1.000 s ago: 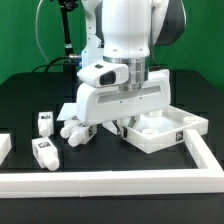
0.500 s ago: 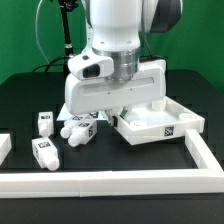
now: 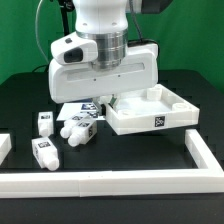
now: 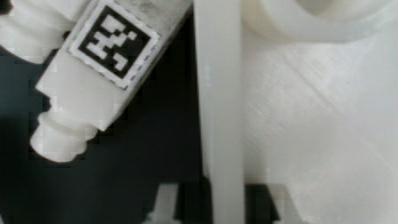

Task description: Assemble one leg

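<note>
The leg [image 4: 93,62] lies loose on the bench [image 3: 25,95] just beside the tabletop [image 3: 135,120], not yet fitted. The other legs [image 3: 42,152] lie farther from the tabletop. The claw [image 4: 214,205] is narrow, pinching the tabletop's rim. The fitting itself looks wholly undone.

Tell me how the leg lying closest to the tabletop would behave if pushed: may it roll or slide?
The leg looks like stiff moulded plastic, so it should not bend. Its blocky tagged body lies flat, so it would probably slide or pivot rather than roll. Small as it is, it is likely light.
</note>
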{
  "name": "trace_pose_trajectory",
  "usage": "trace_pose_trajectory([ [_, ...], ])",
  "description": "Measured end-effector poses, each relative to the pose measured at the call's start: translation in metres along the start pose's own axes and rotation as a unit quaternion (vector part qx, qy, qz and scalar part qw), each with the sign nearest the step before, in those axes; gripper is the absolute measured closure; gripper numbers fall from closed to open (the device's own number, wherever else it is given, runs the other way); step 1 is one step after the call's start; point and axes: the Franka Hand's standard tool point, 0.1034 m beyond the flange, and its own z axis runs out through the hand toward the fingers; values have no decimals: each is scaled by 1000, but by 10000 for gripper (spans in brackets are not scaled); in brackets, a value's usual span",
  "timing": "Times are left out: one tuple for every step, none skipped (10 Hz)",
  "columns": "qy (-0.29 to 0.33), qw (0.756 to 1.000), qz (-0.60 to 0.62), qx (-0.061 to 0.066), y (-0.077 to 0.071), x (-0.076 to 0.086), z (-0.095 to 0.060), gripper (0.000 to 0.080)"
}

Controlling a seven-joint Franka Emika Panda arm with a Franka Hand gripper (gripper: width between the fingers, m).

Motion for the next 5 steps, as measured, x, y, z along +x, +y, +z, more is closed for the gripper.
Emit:
trace_pose_trajectory([
  [-3, 1000, 12, 1, 1, -1, 3, 746],
  [-12, 997, 77, 4, 6, -3, 12, 746],
  [-31, 992, 124, 10, 10, 2, 15, 746],
  [-52, 984, 170, 25, 9, 7, 15, 746],
  [-47, 984, 169, 22, 10, 18, 15, 746],
])
